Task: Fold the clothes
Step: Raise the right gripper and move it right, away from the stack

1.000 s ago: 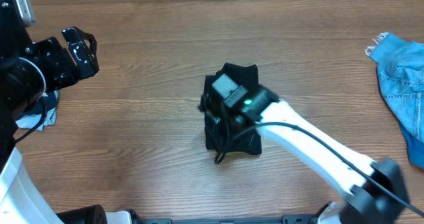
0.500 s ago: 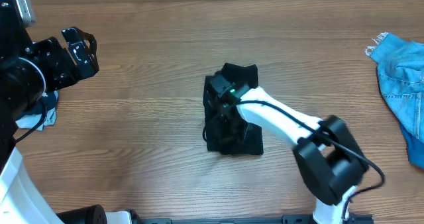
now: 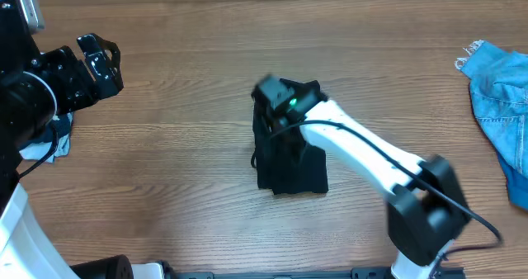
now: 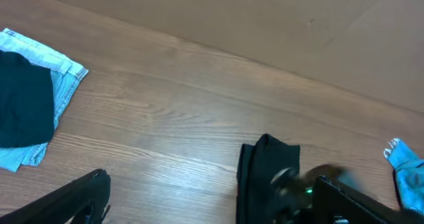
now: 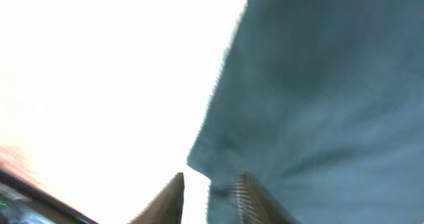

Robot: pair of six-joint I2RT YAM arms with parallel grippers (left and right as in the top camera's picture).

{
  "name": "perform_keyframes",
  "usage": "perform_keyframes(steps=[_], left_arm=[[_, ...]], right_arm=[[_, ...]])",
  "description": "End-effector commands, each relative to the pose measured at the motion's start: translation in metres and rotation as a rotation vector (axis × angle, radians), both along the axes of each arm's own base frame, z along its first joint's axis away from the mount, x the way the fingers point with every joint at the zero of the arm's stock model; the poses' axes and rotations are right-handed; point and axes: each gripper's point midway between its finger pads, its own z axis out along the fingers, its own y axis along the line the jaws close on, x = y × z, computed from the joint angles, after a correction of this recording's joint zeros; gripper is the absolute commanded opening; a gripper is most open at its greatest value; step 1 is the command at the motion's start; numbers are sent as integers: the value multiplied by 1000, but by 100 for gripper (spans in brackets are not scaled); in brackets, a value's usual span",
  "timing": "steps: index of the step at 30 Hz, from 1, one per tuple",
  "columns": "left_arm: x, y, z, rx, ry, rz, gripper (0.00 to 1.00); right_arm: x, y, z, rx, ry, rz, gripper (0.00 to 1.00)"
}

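The clothes (image 3: pixel 290 162) are a plain black garment, folded into a small upright rectangle at the middle of the table. They also show in the left wrist view, the clothes (image 4: pixel 260 168) low at centre right. My right gripper (image 3: pixel 271 92) hovers, blurred, over the garment's far left corner. In the right wrist view my right gripper (image 5: pixel 212 177) has its fingertips apart, bright table showing in the gap and the dark cloth's (image 5: pixel 318 98) edge lying against the right finger. Far left, my left gripper (image 3: pixel 99 60) stands open and holds nothing; its fingers (image 4: pixel 89 191) frame bare table.
A bright blue frayed denim garment (image 3: pixel 499 89) lies at the right edge. At the left edge, a pale denim piece (image 4: pixel 63 78) sits under a dark cloth (image 4: pixel 23 101). The right arm (image 3: pixel 371 159) stretches across the garment's right side.
My right gripper slid from the garment's middle to its far left corner and its jaws parted. The right arm's elbow swung. The left arm has not moved.
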Motion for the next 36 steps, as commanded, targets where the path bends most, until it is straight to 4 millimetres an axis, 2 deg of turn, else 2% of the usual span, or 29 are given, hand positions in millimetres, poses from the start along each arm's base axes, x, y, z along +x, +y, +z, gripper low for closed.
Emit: perform_keyframes(steps=[1,4,6,8,10,12,15,17,20,23,25,27,29,32,33,34,36], left_arm=[[0,-2,1,5,-6,-16,100],[0,-2,1,5,-6,-16,100],[0,-2,1,5,-6,-16,100],[0,-2,1,5,-6,-16,100],[0,-2,1,5,-6,-16,100],[0,-2,1,5,-6,-16,100],[0,-2,1,5,-6,-16,100],[0,-2,1,5,-6,-16,100],[0,-2,1,5,-6,-16,100],[0,-2,1,5,-6,-16,100],[0,-1,1,8,-7,-14,100],[5,5,6,30,-33,15,100],[5,-2,8,-30,-34,10,100],[10,2,14,-14,-70,21,100],[11,2,15,-12,-72,23,100],[13,3,18,-7,-85,27,100],[17,12,9,16,-51,66,100]], right_arm=[[47,-8,100,127,-279,-66,28],[71,-28,102,125,-307,-137,20],[93,-57,86,92,-281,-216,17],[107,-74,73,70,-258,-265,15],[120,-91,51,39,-218,-309,13],[124,-105,28,2,-161,-340,12],[120,-118,4,-36,-73,-363,12],[112,-118,1,-35,-38,-326,17],[105,-120,6,-42,-32,-311,27],[100,-122,17,-41,-38,-311,44],[92,-127,23,-50,-23,-317,51],[83,-137,27,-64,6,-333,53],[74,-151,27,-79,57,-362,53],[69,-161,29,-26,121,-392,56],[69,-162,30,-8,127,-392,59],[69,-165,30,6,141,-405,66],[65,-169,29,4,160,-413,76]])
